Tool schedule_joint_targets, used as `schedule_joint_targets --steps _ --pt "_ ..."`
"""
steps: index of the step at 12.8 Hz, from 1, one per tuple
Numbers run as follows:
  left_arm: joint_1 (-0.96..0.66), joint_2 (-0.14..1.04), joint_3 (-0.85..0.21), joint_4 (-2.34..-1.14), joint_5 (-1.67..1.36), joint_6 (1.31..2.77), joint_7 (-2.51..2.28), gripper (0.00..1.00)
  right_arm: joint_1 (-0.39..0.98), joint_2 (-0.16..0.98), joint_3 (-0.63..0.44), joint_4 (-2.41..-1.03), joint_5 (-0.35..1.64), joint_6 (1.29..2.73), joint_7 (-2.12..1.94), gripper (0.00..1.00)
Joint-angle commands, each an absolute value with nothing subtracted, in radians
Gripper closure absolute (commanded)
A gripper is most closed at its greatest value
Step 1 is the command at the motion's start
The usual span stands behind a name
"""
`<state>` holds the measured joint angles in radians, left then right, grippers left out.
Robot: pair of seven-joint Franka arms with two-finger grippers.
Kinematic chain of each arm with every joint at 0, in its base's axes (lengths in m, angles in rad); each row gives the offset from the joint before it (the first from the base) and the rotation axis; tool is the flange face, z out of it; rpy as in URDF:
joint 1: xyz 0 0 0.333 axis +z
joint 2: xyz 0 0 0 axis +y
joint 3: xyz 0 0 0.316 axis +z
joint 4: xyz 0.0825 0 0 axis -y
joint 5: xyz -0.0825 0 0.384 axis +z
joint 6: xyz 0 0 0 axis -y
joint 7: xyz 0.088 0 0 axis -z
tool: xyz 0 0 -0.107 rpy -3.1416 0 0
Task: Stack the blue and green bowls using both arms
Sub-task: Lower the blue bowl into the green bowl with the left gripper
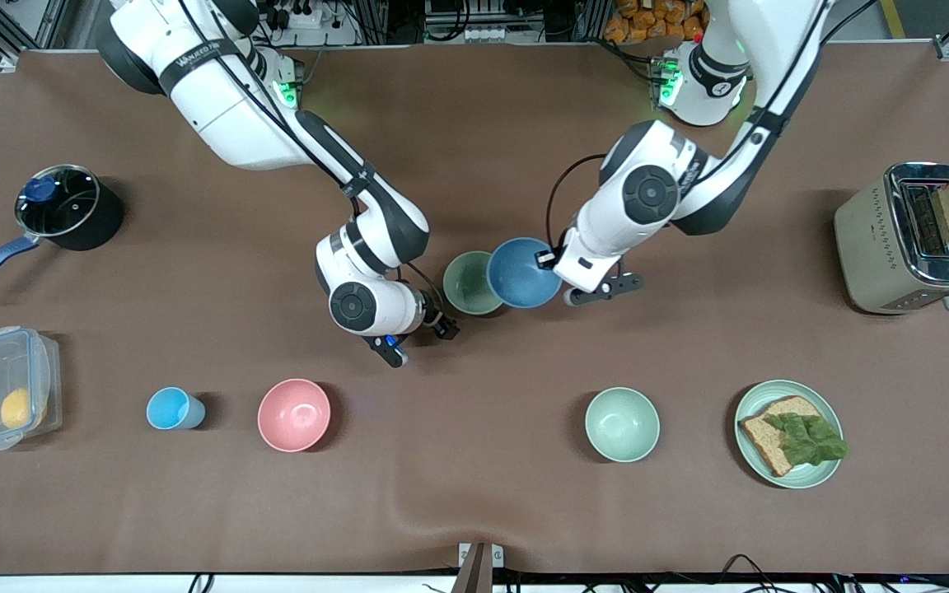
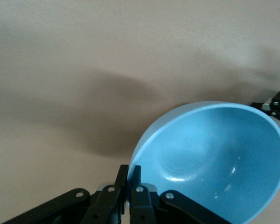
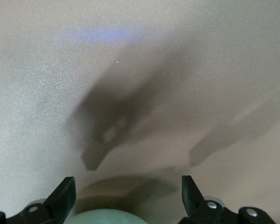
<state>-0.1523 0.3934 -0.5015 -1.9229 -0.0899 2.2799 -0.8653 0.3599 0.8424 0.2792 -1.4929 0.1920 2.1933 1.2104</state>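
Nearest camera: mint plate (image 1: 787, 472) with bread and lettuce (image 1: 796, 439), near the table's (image 1: 474, 511) front edge at the left arm's end; a mint bowl (image 1: 622, 424), pink bowl (image 1: 294, 414), small blue cup (image 1: 174, 408) and clear box (image 1: 5, 399) share that front row.
Hidden or cut off: blue bowl (image 1: 522, 273) overlaps the green bowl's (image 1: 469, 283) rim; the left arm covers part of the blue bowl's edge; the right wrist view shows only a sliver of green rim (image 3: 105, 217).
Count: four bowls, one cup, one plate, one box, one pot (image 1: 69, 206), one toaster (image 1: 911, 239), two arms.
Task things: both bowls at mid-table; blue bowl is lifted and tilted, partly over the green bowl, which sits on the table.
Left gripper (image 2: 129, 189): pinched tight on the blue bowl's rim.
Right gripper (image 1: 441, 323): fingers (image 3: 63, 196) spread wide, holding nothing, just beside the green bowl.
Room: bare cloth between the centre bowls and the front row; pot and toaster sit near the table's ends.
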Motion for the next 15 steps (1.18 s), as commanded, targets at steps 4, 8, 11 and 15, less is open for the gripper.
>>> schedule_joint_targets --steps 4,8,11,15 --pt "-0.239 0.48 -0.497 -1.872 -0.107 2.399 -1.001 1.0 0.367 0.854 0.281 -1.468 0.204 2.187 1.23 0.0" --pt "-0.265 0.514 -0.492 -1.861 -0.1 2.421 -1.023 1.0 0.377 0.854 0.281 -1.457 0.202 2.189 1.267 0.0" --pt "-0.279 0.546 -0.489 -1.861 -0.083 2.45 -1.025 1.0 0.376 0.853 0.281 -1.457 0.198 2.187 1.267 0.0" --pt "-0.293 0.564 -0.486 -1.864 -0.072 2.465 -1.037 1.0 0.37 0.851 0.281 -1.457 0.196 2.187 1.266 0.0"
